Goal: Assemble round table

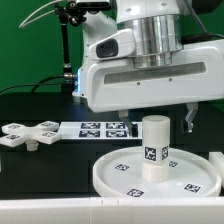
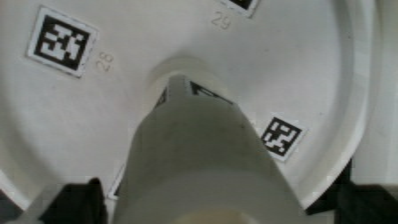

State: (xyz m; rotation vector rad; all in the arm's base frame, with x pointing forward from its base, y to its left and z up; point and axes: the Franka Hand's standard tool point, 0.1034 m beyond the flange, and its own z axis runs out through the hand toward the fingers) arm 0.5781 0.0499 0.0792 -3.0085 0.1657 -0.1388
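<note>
Leg [image 1: 153,146] upright at centre of round disc [image 1: 115,178], seemingly seated there for screwing in; gripper [image 1: 157,123] above disc, jaws wide astride leg top, gripping nothing; cross base [image 1: 24,136] lies off disc, unused.

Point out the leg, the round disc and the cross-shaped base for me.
leg [image 1: 153,133]: exterior view, side wall above its tag.
round disc [image 1: 100,173]: exterior view, rim at that view's left.
cross-shaped base [image 1: 30,134]: exterior view, middle, where its arms meet.
</note>
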